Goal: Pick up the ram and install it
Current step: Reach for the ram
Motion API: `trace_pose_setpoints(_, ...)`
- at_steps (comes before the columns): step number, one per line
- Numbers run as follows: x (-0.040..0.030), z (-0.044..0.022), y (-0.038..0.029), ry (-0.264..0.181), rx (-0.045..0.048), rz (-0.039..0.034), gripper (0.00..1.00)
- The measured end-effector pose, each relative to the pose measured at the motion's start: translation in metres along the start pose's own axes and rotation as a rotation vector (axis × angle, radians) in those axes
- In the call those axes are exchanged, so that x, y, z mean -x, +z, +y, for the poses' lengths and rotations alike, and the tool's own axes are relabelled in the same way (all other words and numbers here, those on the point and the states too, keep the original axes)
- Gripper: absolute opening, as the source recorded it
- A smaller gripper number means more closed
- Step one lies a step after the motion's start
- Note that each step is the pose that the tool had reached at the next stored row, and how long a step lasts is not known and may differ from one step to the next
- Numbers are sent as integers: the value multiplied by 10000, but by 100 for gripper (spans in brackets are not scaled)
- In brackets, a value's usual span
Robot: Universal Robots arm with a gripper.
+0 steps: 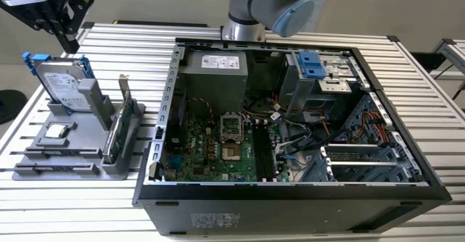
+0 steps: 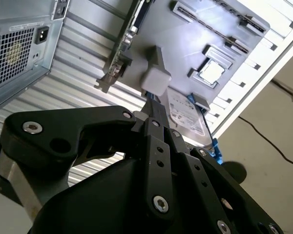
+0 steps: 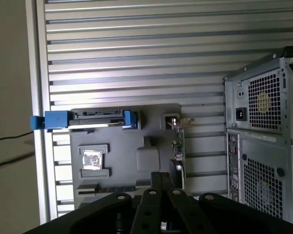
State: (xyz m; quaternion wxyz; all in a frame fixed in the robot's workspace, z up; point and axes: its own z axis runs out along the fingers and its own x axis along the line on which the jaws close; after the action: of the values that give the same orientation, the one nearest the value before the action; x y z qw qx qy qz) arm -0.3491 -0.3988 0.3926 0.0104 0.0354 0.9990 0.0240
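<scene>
My black gripper (image 1: pixel 71 46) hangs above the far left corner of the table, just behind the grey holder (image 1: pixel 123 168). In both wrist views its fingers (image 2: pixel 154 109) (image 3: pixel 162 178) lie pressed together with nothing between them. A thin dark strip (image 2: pixel 210 13), apparently the ram, sits in one of the long slots at the holder's end farthest from the gripper. The open computer case (image 1: pixel 291 198) lies at the exterior view's right. Its dark memory slots (image 1: pixel 262 155) run beside the processor socket on the green motherboard.
The holder also carries a silver hard drive with blue rails (image 1: pixel 62 84), a green expansion card with a metal bracket (image 1: pixel 125 116) and a square chip (image 1: pixel 56 132). Loose cables (image 1: pixel 305 122) and a drive cage (image 1: pixel 319 73) crowd the case's right side. The arm's base (image 1: pixel 243 29) stands behind the case.
</scene>
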Motion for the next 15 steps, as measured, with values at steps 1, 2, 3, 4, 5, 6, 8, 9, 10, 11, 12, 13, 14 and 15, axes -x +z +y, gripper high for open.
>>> trace_pose_setpoints(1, -16, -1, -1, 1, -1, 0, 0)
trace_pose_setpoints(2, -31, -2, -1, 0, -1, 1, 0)
trace_pose_setpoints(3, -46, -3, -1, 0, -1, 0, 0)
trace_pose_setpoints(4, -62, -4, -2, 0, -1, 1, 0)
trace_pose_setpoints(5, -78, -5, -2, 0, 0, 0, 0)
trace_pose_setpoints(6, -93, -7, -2, 0, 0, 0, 0)
trace_pose_setpoints(8, -125, -9, -3, 1, -1, 1, 0)
trace_pose_setpoints(9, -141, -10, -3, 1, 0, 0, 0)
trace_pose_setpoints(10, -156, -11, -4, 1, 0, 1, 0)
trace_pose_setpoints(11, -171, -12, -4, 1, -1, 1, 0)
trace_pose_setpoints(12, -187, -13, -5, 1, -1, 1, 0)
trace_pose_setpoints(13, -203, -14, -5, 1, -1, 1, 0)
trace_pose_setpoints(14, -218, -15, -5, 1, 0, 1, 0)
trace_pose_setpoints(15, -233, -16, -6, 0, -1, 1, 0)
